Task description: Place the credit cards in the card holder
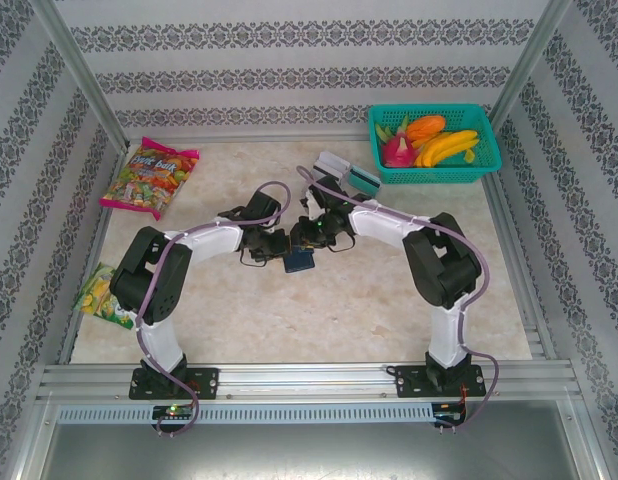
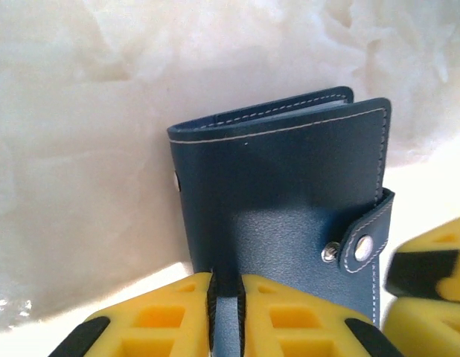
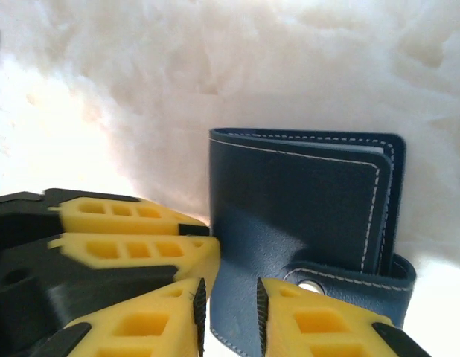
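The dark navy card holder lies on the table at the centre, between both arms. In the left wrist view the card holder lies folded, its snap tab open, and my left gripper is part open over its lower edge. My right gripper is part open over the card holder at the lower corner, beside the snap tab. In the top view my left gripper and right gripper meet tip to tip. The credit cards, white-grey and teal, lie at the back near the basket.
A teal mesh basket of toy fruit stands at the back right. A colourful candy bag lies at the back left and a green snack packet at the left edge. Metal frame posts rise at both back corners.
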